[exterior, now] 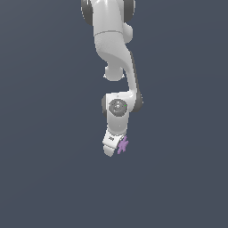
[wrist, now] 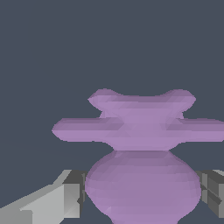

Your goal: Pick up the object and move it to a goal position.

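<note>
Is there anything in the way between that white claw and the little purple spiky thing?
Nothing visible stands between them. In the wrist view the purple object sits directly between the tool's two fingers, filling the gap. The exterior view shows only plain dark ground around it. No goal marker is visible.

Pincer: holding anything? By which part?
Yes: the pincer clamps the purple object by its rounded bulb end, one finger on each side; finned part sticks out.
</note>
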Robot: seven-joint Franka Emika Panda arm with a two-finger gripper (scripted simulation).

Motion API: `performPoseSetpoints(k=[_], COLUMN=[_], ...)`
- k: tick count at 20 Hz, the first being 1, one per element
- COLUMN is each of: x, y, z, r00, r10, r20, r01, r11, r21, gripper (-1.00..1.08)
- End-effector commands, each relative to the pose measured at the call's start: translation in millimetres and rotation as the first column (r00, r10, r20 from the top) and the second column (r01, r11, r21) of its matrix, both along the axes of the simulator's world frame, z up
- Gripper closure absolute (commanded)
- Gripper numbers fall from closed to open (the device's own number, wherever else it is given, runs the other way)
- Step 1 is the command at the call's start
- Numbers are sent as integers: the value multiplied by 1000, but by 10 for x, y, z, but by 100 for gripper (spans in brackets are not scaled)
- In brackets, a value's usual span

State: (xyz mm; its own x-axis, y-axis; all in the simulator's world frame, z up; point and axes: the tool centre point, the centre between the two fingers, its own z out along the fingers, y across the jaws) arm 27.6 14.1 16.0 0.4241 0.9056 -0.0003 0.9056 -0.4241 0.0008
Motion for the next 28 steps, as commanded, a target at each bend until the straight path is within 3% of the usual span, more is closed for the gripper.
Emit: performPoseSetpoints(k=[1,15,28], x=[-3,-45,-197], y=[6,-187,-891], z=[-6,327,1568], r00=[1000,1000,1000], r10=[1,1,2], r20=[-1,0,0], r01=[-1,-1,-2], r11=[1000,1000,1000], r21=[0,0,1], gripper=[108,108,108])
